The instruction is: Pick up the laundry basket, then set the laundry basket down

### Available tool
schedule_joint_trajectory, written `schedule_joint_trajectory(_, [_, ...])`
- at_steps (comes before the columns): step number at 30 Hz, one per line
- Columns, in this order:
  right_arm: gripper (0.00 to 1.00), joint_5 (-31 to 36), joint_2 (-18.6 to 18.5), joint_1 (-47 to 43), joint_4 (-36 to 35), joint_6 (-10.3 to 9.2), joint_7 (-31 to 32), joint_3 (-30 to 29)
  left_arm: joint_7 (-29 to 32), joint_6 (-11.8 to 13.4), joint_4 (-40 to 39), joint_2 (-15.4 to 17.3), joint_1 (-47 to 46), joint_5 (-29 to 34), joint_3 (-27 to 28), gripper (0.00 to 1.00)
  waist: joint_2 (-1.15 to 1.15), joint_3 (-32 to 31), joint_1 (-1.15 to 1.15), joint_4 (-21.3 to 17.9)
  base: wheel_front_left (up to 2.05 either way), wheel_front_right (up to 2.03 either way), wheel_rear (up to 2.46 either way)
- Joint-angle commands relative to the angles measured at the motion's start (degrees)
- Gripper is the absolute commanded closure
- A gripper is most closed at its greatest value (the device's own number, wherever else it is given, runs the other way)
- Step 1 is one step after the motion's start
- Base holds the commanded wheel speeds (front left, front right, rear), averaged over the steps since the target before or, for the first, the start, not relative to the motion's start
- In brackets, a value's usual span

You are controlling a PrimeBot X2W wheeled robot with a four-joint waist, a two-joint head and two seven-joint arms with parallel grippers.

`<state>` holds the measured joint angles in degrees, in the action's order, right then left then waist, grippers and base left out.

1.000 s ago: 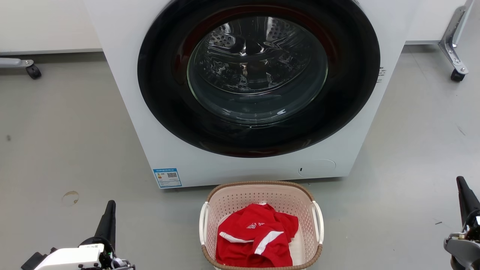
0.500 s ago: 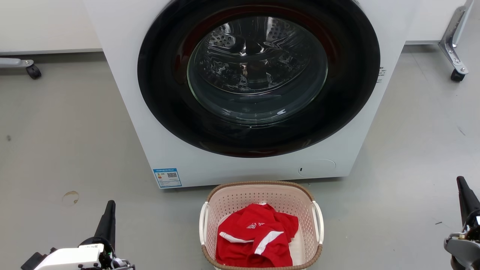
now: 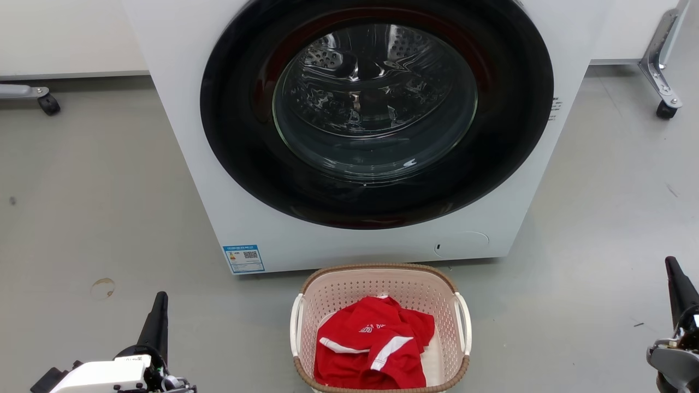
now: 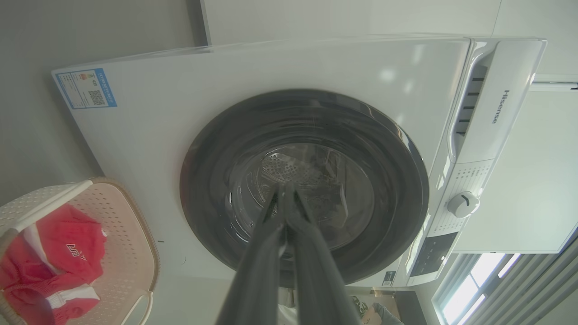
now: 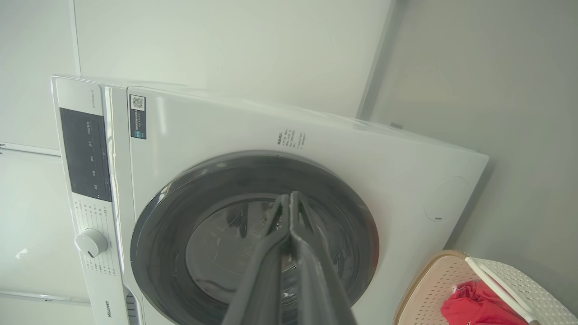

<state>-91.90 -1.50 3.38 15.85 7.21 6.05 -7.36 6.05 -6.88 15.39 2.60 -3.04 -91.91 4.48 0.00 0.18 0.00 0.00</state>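
Item: laundry basket [image 3: 380, 268] stood on floor [image 3: 109, 218], red jersey [image 3: 371, 344] inside. Both left gripper [image 3: 161, 299] and right gripper [image 3: 670, 265] were pinched closed, empty. Risk: lopsided lift could tilt it, spilling jersey.

The laundry basket [image 3: 382, 286] looks like matt plastic, pale walls full of small holes, brown rim moulded like weave. The shirt [image 3: 371, 349] in it is soft red cloth, creased. The washing machine [image 3: 185, 164] has a smooth, glossy white shell, a shiny glass door [image 3: 377, 147] and a bright metal drum [image 3: 325, 57] behind. The floor [image 3: 82, 191] is grey, smooth, matt
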Motion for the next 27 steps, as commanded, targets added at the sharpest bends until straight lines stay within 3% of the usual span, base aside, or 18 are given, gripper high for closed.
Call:
schedule_joint_trajectory(1, [1.0,-0.27,-1.42,2.8,-1.83,0.28,0.44,0.83,0.3,-0.6,-1.33,0.44,-3.14,-0.4,1.87,1.0,0.0,0.0,0.0,0.0,0.0,0.0,0.0])
schedule_joint_trajectory(27, [1.0,-0.25,-1.41,2.8,-1.82,0.28,0.46,0.81,0.36,-0.6,-1.33,0.39,-3.15,-0.33,1.95,1.0,0.0,0.0,0.0,0.0,0.0,0.0,0.0])
